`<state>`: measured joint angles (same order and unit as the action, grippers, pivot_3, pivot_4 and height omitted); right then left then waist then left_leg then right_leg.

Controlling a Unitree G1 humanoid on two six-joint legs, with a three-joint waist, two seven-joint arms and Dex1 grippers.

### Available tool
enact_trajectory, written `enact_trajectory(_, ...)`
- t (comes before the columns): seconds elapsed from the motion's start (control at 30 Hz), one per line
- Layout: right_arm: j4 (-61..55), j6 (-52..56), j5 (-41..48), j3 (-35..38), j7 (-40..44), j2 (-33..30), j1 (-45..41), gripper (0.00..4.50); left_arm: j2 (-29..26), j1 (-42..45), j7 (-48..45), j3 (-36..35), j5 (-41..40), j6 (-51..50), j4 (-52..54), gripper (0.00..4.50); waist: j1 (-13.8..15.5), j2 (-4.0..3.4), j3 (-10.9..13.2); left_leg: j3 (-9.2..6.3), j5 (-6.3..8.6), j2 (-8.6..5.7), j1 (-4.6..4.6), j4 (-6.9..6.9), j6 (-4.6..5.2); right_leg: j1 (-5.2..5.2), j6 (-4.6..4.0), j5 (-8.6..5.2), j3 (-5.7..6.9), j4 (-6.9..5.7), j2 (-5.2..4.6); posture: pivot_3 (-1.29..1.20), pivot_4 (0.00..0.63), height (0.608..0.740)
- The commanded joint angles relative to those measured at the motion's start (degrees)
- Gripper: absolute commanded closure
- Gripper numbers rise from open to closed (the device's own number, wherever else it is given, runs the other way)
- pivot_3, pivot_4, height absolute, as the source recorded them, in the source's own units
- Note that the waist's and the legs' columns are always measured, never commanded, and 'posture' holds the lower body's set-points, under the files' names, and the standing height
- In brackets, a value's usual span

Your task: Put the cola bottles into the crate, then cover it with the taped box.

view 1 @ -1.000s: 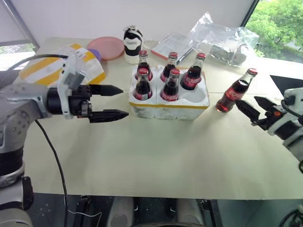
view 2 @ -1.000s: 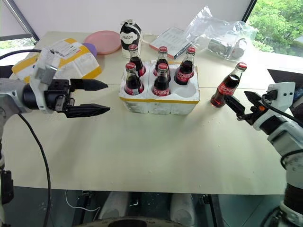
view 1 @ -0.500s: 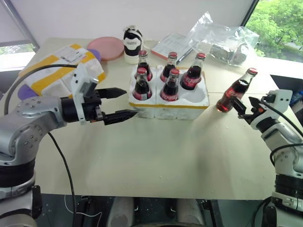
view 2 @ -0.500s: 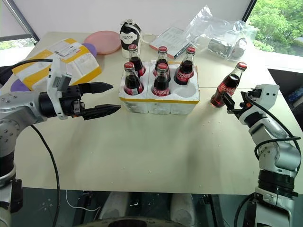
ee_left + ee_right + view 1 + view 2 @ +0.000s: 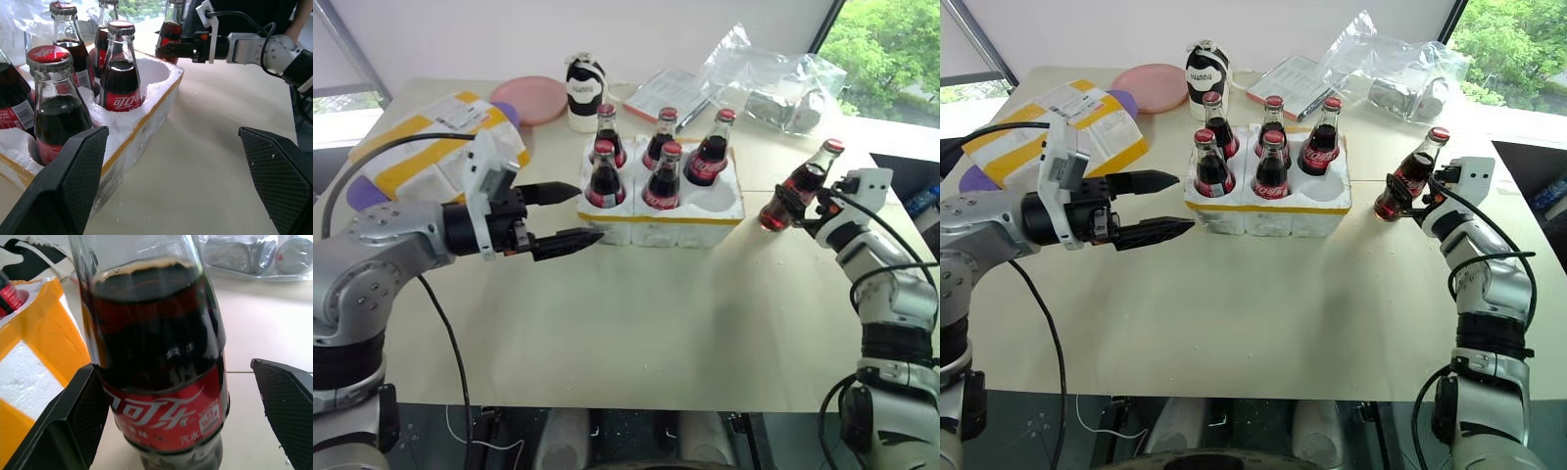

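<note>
Taped box (image 5: 435,142) sat on the table's left, waiting as the lid. Crate (image 5: 663,217) held five cola bottles — front-right well free for the last cola bottle (image 5: 797,188). You had the right gripper (image 5: 1406,197) level, fingers apart around it, unclamped. Left gripper (image 5: 558,216) spread empty beside the crate.
</note>
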<state>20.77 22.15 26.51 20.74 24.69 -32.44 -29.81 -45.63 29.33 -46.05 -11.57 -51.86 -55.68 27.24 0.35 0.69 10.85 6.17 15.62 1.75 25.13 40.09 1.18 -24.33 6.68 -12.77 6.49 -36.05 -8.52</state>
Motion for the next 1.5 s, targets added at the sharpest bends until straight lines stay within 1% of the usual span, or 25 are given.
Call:
enact_trajectory(0.03,2.2,-2.8,-0.8,1.2,0.5,-0.5,-1.7,0.25,-0.7,0.9,0.1,-0.3,-0.7,1.1,1.7,0.01,0.0,0.0,0.0,0.01,0.0,0.0,0.0,0.0,0.0,0.0,0.0,0.0,0.0,0.0,0.0,0.0,0.15,0.74)
enact_trajectory(0.1,2.9,-3.3,-0.7,1.4,0.8,-0.3,-2.1,0.81,-0.5,1.1,0.4,-0.1,-0.7,1.2,1.8,0.0,0.0,0.0,0.0,0.02,0.0,0.0,0.0,0.0,0.0,0.0,0.0,0.0,0.0,0.0,0.0,0.0,0.15,0.74)
enact_trajectory(0.17,2.6,-3.1,-0.5,1.4,1.2,-0.3,-2.1,1.72,-0.3,1.2,0.6,0.0,-0.8,1.2,1.8,0.0,0.1,-0.01,0.0,0.02,0.0,0.0,0.0,0.0,-0.01,0.01,0.0,0.0,0.0,0.0,0.0,0.0,0.15,0.74)
enact_trajectory(0.4,-4.3,-1.3,1.4,2.3,1.5,-0.6,-0.6,1.75,-0.3,1.2,0.5,0.2,-0.6,1.7,1.4,0.0,0.0,-0.04,0.0,0.02,-0.01,0.01,0.0,-0.01,-0.02,0.0,0.0,0.0,0.0,0.0,0.0,0.0,0.15,0.74)
enact_trajectory(0.47,-8.9,0.0,2.5,2.3,1.7,-0.9,-0.4,1.75,-0.3,1.2,0.5,0.2,-0.5,1.8,1.1,0.0,0.0,-0.12,0.1,0.02,-0.01,0.01,0.01,-0.01,-0.02,-0.01,0.0,0.0,0.0,0.0,0.0,0.0,0.15,0.74)
enact_trajectory(0.57,-17.7,4.4,6.6,2.8,1.1,-0.8,-1.6,1.75,-0.6,1.1,0.1,0.1,-0.5,2.0,0.8,0.0,-0.1,-0.35,0.2,0.01,-0.01,0.01,0.02,-0.01,-0.02,-0.05,0.0,0.0,-0.01,0.0,-0.01,0.0,0.15,0.74)
enact_trajectory(0.63,-21.6,6.6,8.7,2.8,0.9,-0.8,-2.2,1.75,-0.8,1.1,0.0,0.1,-0.4,2.1,0.5,0.0,-0.2,-0.4,0.2,-0.01,-0.02,0.02,0.03,-0.05,-0.03,-0.11,0.0,0.0,-0.02,-0.02,0.0,0.0,0.15,0.74)
enact_trajectory(0.73,-28.2,10.5,13.4,2.0,0.4,0.2,-4.2,1.75,-0.8,1.2,0.1,0.2,0.0,2.3,0.1,0.0,-0.3,-0.41,0.2,-0.01,-0.03,0.03,0.03,-0.06,-0.06,-0.12,0.0,0.0,-0.03,-0.01,0.04,0.0,0.15,0.74)
enact_trajectory(0.8,-30.6,12.3,15.1,1.2,0.1,0.6,-5.1,1.75,-0.6,1.4,0.3,0.3,0.1,2.3,0.1,0.0,-0.3,-0.41,0.2,-0.01,-0.03,0.03,0.03,-0.06,-0.06,-0.12,0.0,0.0,-0.03,-0.01,0.03,0.0,0.15,0.74)
enact_trajectory(0.9,-34.0,14.7,16.7,-1.8,0.1,2.0,-5.9,1.75,-0.5,1.6,0.6,0.4,0.1,2.3,0.1,0.0,-0.1,-0.4,0.2,-0.03,-0.03,0.03,0.03,-0.06,-0.05,-0.12,0.0,0.0,-0.03,-0.01,0.03,0.0,0.15,0.74)
enact_trajectory(1.13,-34.6,15.3,14.7,-6.3,0.5,3.7,-4.9,1.75,-0.5,1.7,1.6,0.0,-0.3,2.3,0.5,0.0,0.4,-0.39,0.2,0.0,-0.02,0.0,0.12,-0.05,-0.04,-0.14,0.0,0.0,-0.02,0.01,0.02,0.0,0.15,0.74)
enact_trajectory(1.37,-32.9,14.1,11.5,-7.0,2.0,2.1,-3.0,1.75,-0.8,1.2,1.9,-0.5,-0.2,2.6,0.4,0.0,0.3,-0.39,0.2,0.01,-0.02,0.0,0.16,-0.05,-0.04,-0.16,0.0,0.0,0.0,0.01,0.04,0.0,0.15,0.74)
enact_trajectory(1.5,-33.4,14.6,11.3,-6.5,3.3,1.0,-1.5,1.75,-1.0,1.0,1.7,-0.6,0.1,3.0,0.1,0.0,0.3,-0.39,0.2,0.02,-0.02,0.0,0.16,-0.05,-0.04,-0.16,0.0,0.0,0.0,0.02,0.03,0.0,0.15,0.74)
